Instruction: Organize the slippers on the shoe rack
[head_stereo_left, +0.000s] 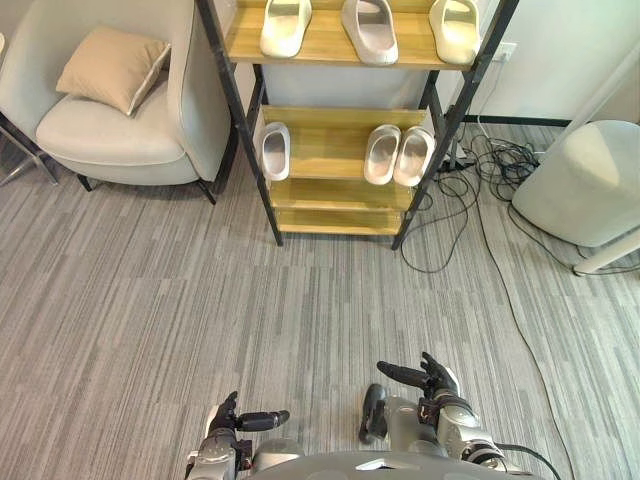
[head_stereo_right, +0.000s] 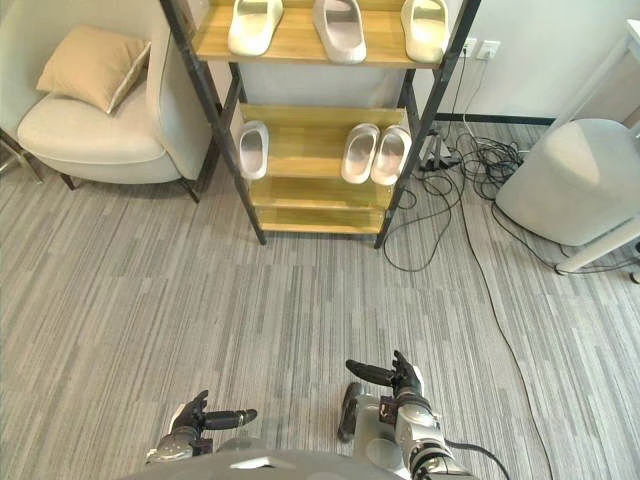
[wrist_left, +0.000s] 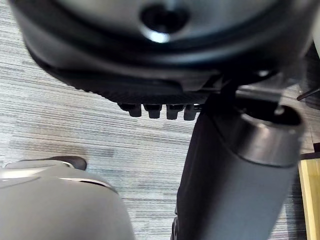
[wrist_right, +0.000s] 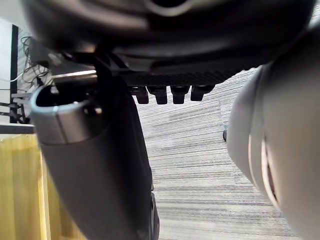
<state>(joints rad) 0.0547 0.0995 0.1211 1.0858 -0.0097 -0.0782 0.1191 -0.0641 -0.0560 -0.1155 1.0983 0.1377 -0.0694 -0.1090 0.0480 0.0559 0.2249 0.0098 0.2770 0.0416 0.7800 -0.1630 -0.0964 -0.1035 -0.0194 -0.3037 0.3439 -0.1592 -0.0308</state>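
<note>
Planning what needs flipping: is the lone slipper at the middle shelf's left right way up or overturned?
Right way up: the lone slipper shows its open footbed, sole down on the middle shelf.

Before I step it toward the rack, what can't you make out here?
Three top-shelf slippers: far ends cut off by the head views' top edge; anything higher on the shoe rack is unseen.
Two lower shelves: their backs are hidden beneath the slipper shelf above.
Single slipper on the middle shelf: too small to tell which foot it fits.
</note>
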